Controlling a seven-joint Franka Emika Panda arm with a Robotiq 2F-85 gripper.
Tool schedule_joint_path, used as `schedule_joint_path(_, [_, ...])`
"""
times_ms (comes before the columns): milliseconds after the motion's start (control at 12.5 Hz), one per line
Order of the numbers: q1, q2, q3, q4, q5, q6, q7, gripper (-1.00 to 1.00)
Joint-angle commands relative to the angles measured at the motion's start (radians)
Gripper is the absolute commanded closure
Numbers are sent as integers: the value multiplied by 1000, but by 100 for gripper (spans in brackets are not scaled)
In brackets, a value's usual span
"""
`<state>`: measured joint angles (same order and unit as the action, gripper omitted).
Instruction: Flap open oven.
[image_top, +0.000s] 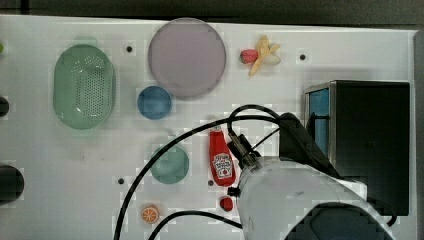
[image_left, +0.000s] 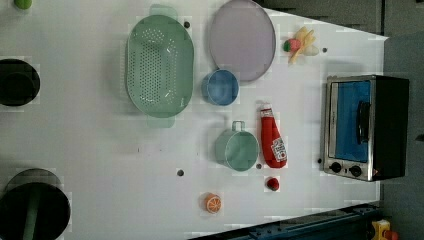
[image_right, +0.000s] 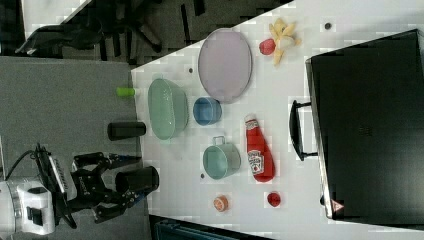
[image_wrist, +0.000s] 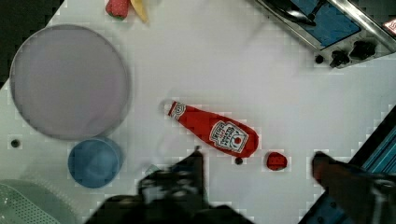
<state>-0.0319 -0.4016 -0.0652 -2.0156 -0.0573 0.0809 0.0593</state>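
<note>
the gripper (image_wrist: 259, 161) hangs above the white table (image_wrist: 280, 93) with its two fingers spread wide apart and nothing between them; in the wrist view one dark finger (image_wrist: 194, 163) and the other finger (image_wrist: 327, 170) frame a ketchup bottle (image_wrist: 212, 130) lying flat and a small red ball (image_wrist: 276, 160) just beside the bottle's base. in the right view the gripper (image_right: 117, 182) is out of sight. beyond the bottle lie a blue bowl (image_wrist: 95, 162), a large grey plate (image_wrist: 70, 81) and the corner of a green colander (image_wrist: 28, 205). a green mug (image_left: 237, 147) stands just beside the bottle, with an orange slice (image_left: 213, 203) near it. the oven (image_left: 365, 127) stands at the left view's right, well apart from the gripper, its blue glass door (image_left: 352, 120) closed flat against the steel frame, the bar handle (image_left: 363, 121) across the glass and two black knobs (image_left: 346, 169) beside the door. far off, a peeled banana (image_left: 302, 42) lies by the plate.
</note>
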Motion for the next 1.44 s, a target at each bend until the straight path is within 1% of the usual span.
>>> schedule_joint_path(80, [-8, 45, 4, -23, -2, 3, -29, 9])
schedule_joint_path(240, [-9, 46, 0, -25, -3, 3, -29, 55])
schedule_joint_path(320, [-9, 47, -6, -26, -4, 6, -32, 65])
schedule_joint_path(480, [-11, 50, -30, -36, -9, 27, -97, 65])
schedule_joint_path(560, [-14, 53, -47, -46, -10, 38, -174, 65])
schedule_joint_path(960, [-38, 92, -163, -102, -19, 182, -718, 65])
schedule_joint_path(1200, [-48, 164, -247, -108, -20, 276, -1010, 65])
schedule_joint_path(1440, [-51, 266, -317, -109, -20, 393, -1174, 65])
